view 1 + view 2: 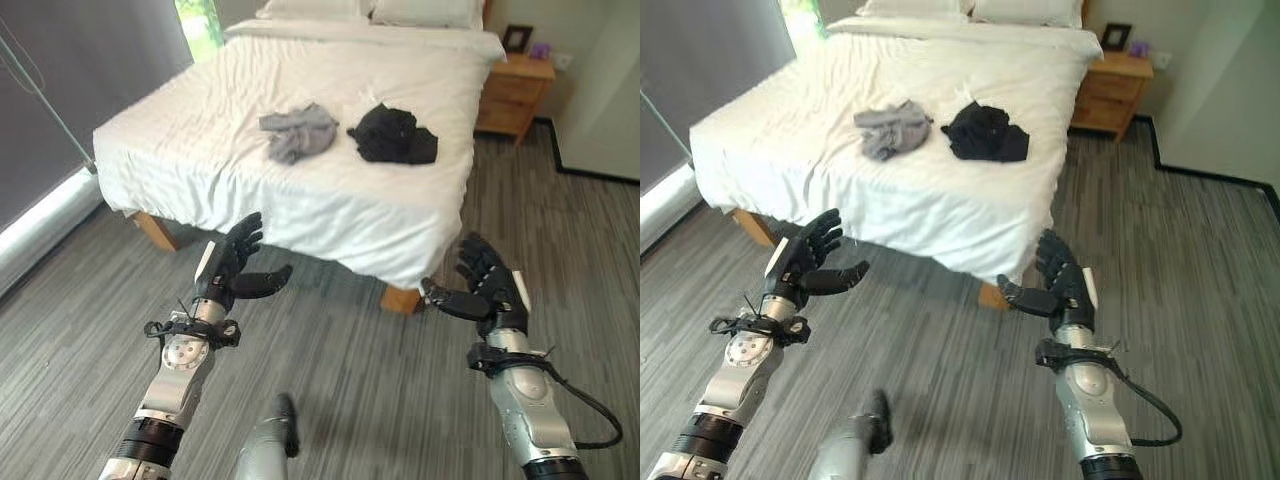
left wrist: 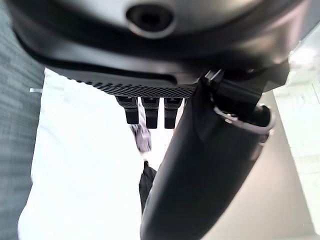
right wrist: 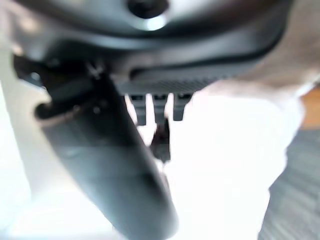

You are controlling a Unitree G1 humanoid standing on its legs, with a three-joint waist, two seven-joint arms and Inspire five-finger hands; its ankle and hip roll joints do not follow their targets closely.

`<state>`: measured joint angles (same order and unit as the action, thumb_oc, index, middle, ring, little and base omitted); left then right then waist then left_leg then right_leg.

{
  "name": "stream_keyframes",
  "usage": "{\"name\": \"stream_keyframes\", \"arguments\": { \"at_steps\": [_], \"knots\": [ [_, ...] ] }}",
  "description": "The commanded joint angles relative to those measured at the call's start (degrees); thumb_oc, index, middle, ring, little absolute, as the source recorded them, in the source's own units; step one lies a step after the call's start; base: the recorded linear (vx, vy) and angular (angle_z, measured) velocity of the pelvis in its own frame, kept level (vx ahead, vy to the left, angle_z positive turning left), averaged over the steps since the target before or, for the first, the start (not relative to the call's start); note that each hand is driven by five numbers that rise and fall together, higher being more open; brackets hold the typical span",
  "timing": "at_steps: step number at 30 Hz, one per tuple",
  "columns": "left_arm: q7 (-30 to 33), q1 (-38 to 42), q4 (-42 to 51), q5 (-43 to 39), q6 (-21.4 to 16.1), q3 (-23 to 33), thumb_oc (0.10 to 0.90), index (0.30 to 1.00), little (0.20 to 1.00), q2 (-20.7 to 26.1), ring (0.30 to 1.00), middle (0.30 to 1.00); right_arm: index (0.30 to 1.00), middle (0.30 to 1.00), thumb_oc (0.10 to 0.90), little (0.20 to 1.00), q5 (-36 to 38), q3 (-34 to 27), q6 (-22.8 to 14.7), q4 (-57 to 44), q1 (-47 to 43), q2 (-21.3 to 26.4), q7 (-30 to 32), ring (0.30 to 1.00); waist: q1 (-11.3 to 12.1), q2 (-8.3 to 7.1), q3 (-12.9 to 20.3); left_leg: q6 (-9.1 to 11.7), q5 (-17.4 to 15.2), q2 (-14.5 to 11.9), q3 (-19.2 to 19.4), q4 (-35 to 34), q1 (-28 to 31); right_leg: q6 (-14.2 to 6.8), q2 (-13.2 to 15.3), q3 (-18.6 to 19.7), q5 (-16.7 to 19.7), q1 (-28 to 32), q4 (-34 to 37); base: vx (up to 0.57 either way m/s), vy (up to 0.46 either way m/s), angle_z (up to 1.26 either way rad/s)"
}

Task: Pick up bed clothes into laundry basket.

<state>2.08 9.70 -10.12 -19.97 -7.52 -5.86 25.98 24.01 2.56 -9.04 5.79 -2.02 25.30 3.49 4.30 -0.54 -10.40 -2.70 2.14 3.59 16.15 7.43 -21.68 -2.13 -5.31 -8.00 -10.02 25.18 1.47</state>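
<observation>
A wide bed with a white sheet fills the upper middle of the left eye view, standing on short wooden legs over a grey striped carpet floor. Two pieces of clothing lie on the sheet near the bed's foot, just beside each other but apart: a crumpled grey garment to the left and a bunched black garment to the right. Two white pillows rest at the head of the bed at the top edge of the frame. A light wooden nightstand stands in the upper right corner, carrying a small dark picture frame and a small purple object.

The left hand hangs in the lower left of the frame, above the floor and short of the bed's foot, its fingers spread wide and straight, thumb pointing inward, holding nothing. The right hand hangs in the lower right at about the same height, also wide open and empty, palm turned toward the other hand. Both hands are well apart from the garments. In the left wrist view the straight fingers point toward the white sheet with the clothes beyond them.

A grey roller blind covers the upper left.
</observation>
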Motion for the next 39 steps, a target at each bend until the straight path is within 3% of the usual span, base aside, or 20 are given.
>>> {"name": "stream_keyframes", "arguments": {
  "at_steps": [1,2,3,5,6,7,8,10,11,12,13,14,15,16,19,22,25,30,34,39],
  "knots": [
    [1.1,7.5,7.8,2.0,-6.6,5.3,0.8,0.9,0.9,5.6,0.9,0.9,0.9,0.9,0.8,0.9,-0.4,-3.1,-4.5,-7.3,-8.3,3.8,-2.6,0.9,1.4,0.71,2.7,6.7,9.2,-5.2,-2.2,-4.5,10.0,-0.3,4.1,4.2,-3.0,-5.5,-2.2,0.6,-0.021,-0.52],
    [1.6,6.9,8.5,2.6,-6.7,6.3,0.8,0.9,0.9,6.4,0.9,0.9,0.9,0.9,0.8,0.9,-0.7,-1.8,-4.4,-7.4,-9.6,3.2,-3.2,0.9,2.4,-0.4,3.5,5.1,7.0,-4.4,-2.8,-3.4,11.0,-1.3,5.4,4.3,-3.5,-5.1,-4.7,0.65,0.025,-0.67],
    [1.7,5.9,9.1,3.2,-6.5,7.3,0.8,0.9,0.9,7.0,0.9,0.9,0.9,0.9,0.8,0.9,-1.4,-0.9,-4.5,-6.9,-11.0,2.7,-3.5,0.9,4.0,-1.54,4.4,3.6,4.8,-4.2,-2.2,-1.6,11.4,-3.5,6.6,4.2,-0.7,-6.8,-11.4,0.57,0.039,-0.75],
    [1.9,6.3,9.9,2.7,-6.4,7.6,0.8,0.9,0.9,7.9,0.9,0.9,0.9,0.9,0.8,0.9,-3.2,-0.8,-3.7,-7.3,-11.1,2.4,-3.6,0.9,4.5,-2.55,3.5,1.0,1.3,-3.9,-1.5,-0.1,14.2,-10.9,8.5,5.0,12.5,-13.6,-30.0,0.42,0.059,-0.84],
    [2.4,7.7,9.5,1.5,-6.8,7.2,0.8,0.9,0.9,8.0,0.9,0.9,0.9,0.9,0.8,0.9,-2.8,-0.8,-4.0,-7.5,-11.7,2.4,-3.6,0.9,3.1,-1.68,1.9,0.2,0.0,-4.4,-2.5,0.4,16.4,-12.4,8.6,5.4,17.1,-19.1,-39.4,0.34,0.086,-0.58],
    [2.7,8.0,9.3,1.0,-7.1,6.8,0.8,0.9,0.9,8.1,0.9,0.9,0.9,0.9,0.8,0.9,-2.8,-0.8,-4.0,-7.6,-11.8,2.4,-3.6,0.9,2.2,-0.7,1.3,0.0,-0.8,-5.1,-2.9,0.4,17.8,-12.0,8.9,5.3,17.5,-21.9,-41.8,0.31,0.098,-0.26],
    [3.2,8.5,9.3,1.1,-7.4,6.5,0.8,0.9,0.9,8.0,0.9,0.9,0.9,0.9,0.8,0.9,-3.0,-0.9,-4.0,-7.2,-12.1,2.8,-3.1,0.9,1.0,0.55,0.7,-0.4,-1.4,-5.6,-4.3,-0.3,19.5,-10.8,8.1,5.3,15.2,-26.2,-46.0,0.36,0.074,0.29],
    [3.3,8.8,9.5,1.4,-7.3,6.5,0.8,0.9,0.9,8.4,0.9,0.9,0.9,0.9,0.8,0.9,-3.6,-1.4,-3.5,-7.4,-11.5,3.2,-3.4,0.9,-0.2,0.64,0.6,-0.4,-1.8,-5.2,-5.6,-1.0,21.4,-9.7,10.0,5.3,12.9,-28.2,-44.6,0.4,-0.044,0.62],
    [3.1,10.5,11.1,0.8,-7.9,7.5,0.8,0.9,0.9,9.0,0.9,0.9,0.9,0.9,0.8,0.9,-3.7,-4.6,-2.9,-9.3,-9.6,6.9,-4.8,0.9,-2.3,0.3,1.0,1.3,-3.3,-4.3,-9.9,-3.5,25.1,-7.0,12.7,7.8,7.6,-30.4,-29.1,0.42,-0.123,0.84],
    [3.1,10.5,11.1,0.7,-7.9,7.5,0.8,0.9,0.9,9.0,0.9,0.9,0.9,0.9,0.8,0.9,-3.7,-4.7,-2.9,-9.3,-9.5,7.0,-4.8,0.9,-2.6,0.46,1.1,1.3,-3.3,-4.3,-10.3,-3.6,25.3,-7.0,12.7,7.4,7.6,-29.7,-28.3,0.57,-0.179,1.1],
    [3.5,11.3,10.7,0.0,-8.3,7.4,0.8,0.9,0.9,8.9,0.9,0.9,0.9,0.9,0.8,0.9,-3.4,-5.4,-3.2,-8.8,-9.9,8.7,-4.1,0.9,-3.0,-0.37,1.4,1.9,-4.4,-3.7,-11.7,-3.6,25.9,-6.8,13.1,8.4,6.9,-28.8,-19.7,0.16,-0.057,1.26],
    [3.5,11.3,10.7,0.0,-8.3,7.4,0.8,0.9,0.9,8.9,0.9,0.9,0.9,0.9,0.8,0.9,-3.4,-5.4,-3.2,-8.8,-9.9,8.7,-4.1,0.9,-3.2,-0.28,1.2,1.9,-4.4,-3.7,-11.9,-3.6,26.1,-6.8,13.1,8.2,7.0,-28.4,-19.3,0.3,-0.163,1.42],
    [4.8,14.2,11.0,-1.3,-9.1,8.1,0.8,0.9,0.9,11.4,0.9,0.9,0.9,0.9,0.8,0.9,-6.2,-9.3,-2.7,-6.6,-10.7,15.2,-2.5,0.9,-4.2,-2.13,1.4,2.7,-6.1,-2.9,-13.9,-2.5,25.9,-6.9,12.1,12.4,6.5,-24.8,-8.9,0.28,-0.179,1.72],
    [2.9,10.3,12.1,-3.3,-8.9,10.0,0.8,0.9,0.9,9.0,0.9,0.9,0.9,0.9,0.8,0.9,-3.0,-9.8,-2.0,-11.1,-6.3,16.7,-6.1,0.9,-2.9,-2.53,2.9,2.5,-5.9,-2.9,-14.6,-4.1,26.5,-6.8,12.2,10.6,7.0,-23.7,-8.1,0.28,-0.18,1.51],
    [2.4,8.9,12.9,-3.8,-9.1,9.7,0.8,0.9,0.9,7.6,0.9,0.9,0.9,0.9,0.8,0.9,-2.7,-9.6,-2.5,-10.1,-8.2,17.7,-6.5,0.9,-2.4,-2.62,3.6,2.6,-5.7,-3.1,-15.3,-4.6,26.2,-6.3,11.9,10.3,7.2,-23.2,-7.2,0.12,-0.077,0.76],
    [-1.8,6.5,15.9,-5.4,-8.8,8.9,0.8,0.9,0.9,10.0,0.9,0.9,0.9,0.9,0.8,0.9,-5.3,-6.2,-0.1,-4.3,-14.9,30.4,-10.1,0.9,-1.7,-3.14,4.9,3.8,-4.9,-3.4,-18.1,-6.2,25.2,-5.6,11.2,8.4,7.7,-21.1,-2.7,0.17,-0.13,0.56],
    [-4.0,6.2,17.7,-9.1,-8.4,7.5,0.8,0.9,0.9,13.3,0.9,0.9,0.9,0.9,0.8,0.9,-8.0,3.3,2.1,3.1,-25.6,36.7,-10.9,0.9,-0.6,-3.43,4.7,4.4,-4.5,-4.1,-18.9,-7.1,25.0,-5.3,10.7,7.7,7.4,-21.2,-3.0,0.06,-0.051,0.29],
    [-5.7,11.7,16.7,-10.5,-7.4,3.2,0.8,0.9,0.9,25.4,0.9,0.9,0.9,0.9,0.8,0.9,-13.6,20.4,4.8,14.8,-42.0,39.4,-12.1,0.9,0.2,-2.91,4.7,4.9,-3.6,-4.2,-20.1,-8.7,25.2,-5.2,10.1,6.6,7.1,-20.7,-2.2,0.04,-0.004,-0.01],
    [-5.8,14.4,16.2,-11.7,-6.9,1.0,0.8,0.9,0.9,28.5,0.9,0.9,0.9,0.9,0.8,0.9,-11.3,24.7,6.0,18.3,-47.2,39.0,-12.8,0.9,0.5,-2.87,4.5,5.3,-3.2,-4.3,-20.6,-9.1,25.3,-5.2,10.0,5.9,7.1,-20.3,-1.8,0.04,-0.001,0.24],
    [-5.8,14.1,16.2,-12.7,-6.1,1.3,0.8,0.9,0.9,29.5,0.9,0.9,0.9,0.9,0.8,0.9,-15.5,29.0,7.3,18.1,-51.8,41.4,-13.7,0.9,0.6,-2.86,3.9,5.5,-3.0,-4.4,-20.8,-9.4,25.1,-5.0,9.9,5.7,7.2,-20.5,-1.4,0.0,-0.001,0.01]
  ]
}}
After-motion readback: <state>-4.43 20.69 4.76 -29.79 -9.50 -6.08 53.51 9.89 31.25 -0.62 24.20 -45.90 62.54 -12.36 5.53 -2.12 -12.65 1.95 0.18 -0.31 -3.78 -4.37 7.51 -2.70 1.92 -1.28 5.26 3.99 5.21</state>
